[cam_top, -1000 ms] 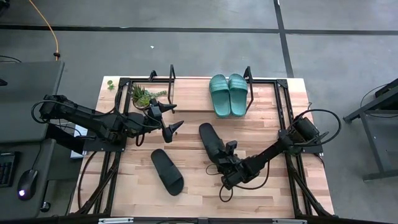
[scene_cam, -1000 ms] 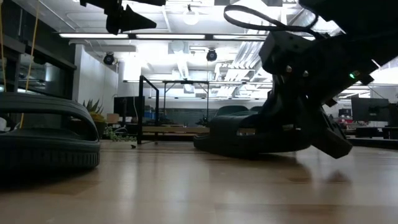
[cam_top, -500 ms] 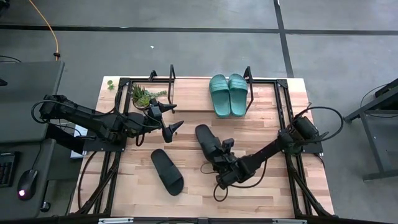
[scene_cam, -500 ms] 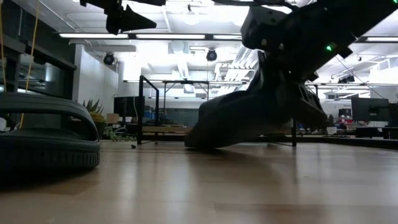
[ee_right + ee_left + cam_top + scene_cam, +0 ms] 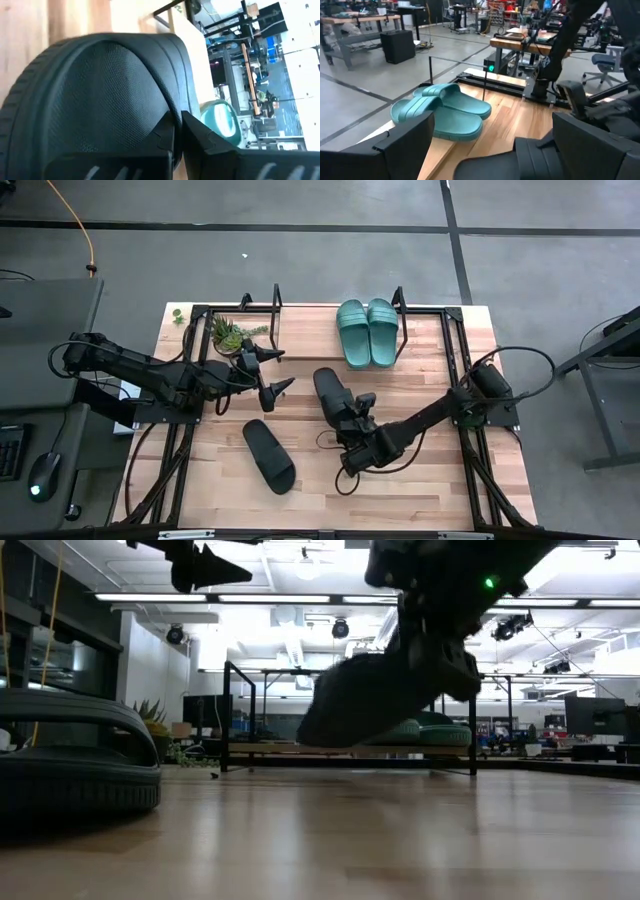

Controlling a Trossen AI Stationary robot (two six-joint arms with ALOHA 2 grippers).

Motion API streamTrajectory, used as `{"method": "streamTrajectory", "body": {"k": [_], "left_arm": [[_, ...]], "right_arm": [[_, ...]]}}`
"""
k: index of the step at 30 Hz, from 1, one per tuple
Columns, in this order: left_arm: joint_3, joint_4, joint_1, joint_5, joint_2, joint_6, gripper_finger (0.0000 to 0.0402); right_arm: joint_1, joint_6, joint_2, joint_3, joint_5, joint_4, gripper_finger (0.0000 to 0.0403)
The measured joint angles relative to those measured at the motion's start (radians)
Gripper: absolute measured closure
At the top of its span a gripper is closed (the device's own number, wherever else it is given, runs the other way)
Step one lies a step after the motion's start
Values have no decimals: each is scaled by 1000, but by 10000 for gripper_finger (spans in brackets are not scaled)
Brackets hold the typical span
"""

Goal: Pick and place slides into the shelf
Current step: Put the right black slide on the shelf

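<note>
My right gripper (image 5: 352, 427) is shut on a black slide (image 5: 331, 394) and holds it in the air over the middle of the table; the low view shows that slide (image 5: 362, 700) clear of the wood. The second black slide (image 5: 268, 456) lies sole-down on the table nearer the front. Two teal slides (image 5: 367, 331) sit side by side on the shelf (image 5: 305, 337) at the far edge. My left gripper (image 5: 272, 369) hovers open to the left of the held slide and touches nothing. My right gripper pinches the black slide at the edge of its wide strap (image 5: 150, 107), toward the slide's near end. The fingers (image 5: 202, 137) come slanting from the table's near right side. The slide is lifted clear and tilted, its far end (image 5: 315, 730) lower.
A small potted plant (image 5: 228, 333) stands on the table, left of the shelf. Black wire end frames (image 5: 275, 300) rise at both shelf ends. Dark rails (image 5: 455, 370) run along the table's left and right sides. Bare board lies between the plant and the teal slides.
My right gripper has risen and moved toward the far edge and a little left, carrying the black slide. The slide lay flat a second ago, then tipped with its far end on the table, and now hangs clear. My left gripper has kept still.
</note>
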Motion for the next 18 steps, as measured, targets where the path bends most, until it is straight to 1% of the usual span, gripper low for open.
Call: {"method": "streamTrajectory", "body": {"k": [7,12,14,18], "left_arm": [[0,-16,-4,17,-2,57,21],[26,-47,-48,26,0,124,21],[48,-70,-77,16,9,146,21],[77,-100,-140,-35,46,235,21]], "right_arm": [[-11,-9,-83,11,10,-18,402],[-28,-13,-141,11,6,-16,402],[-44,-19,-154,11,-2,-16,402],[-76,-36,-158,10,-27,-16,402]]}}
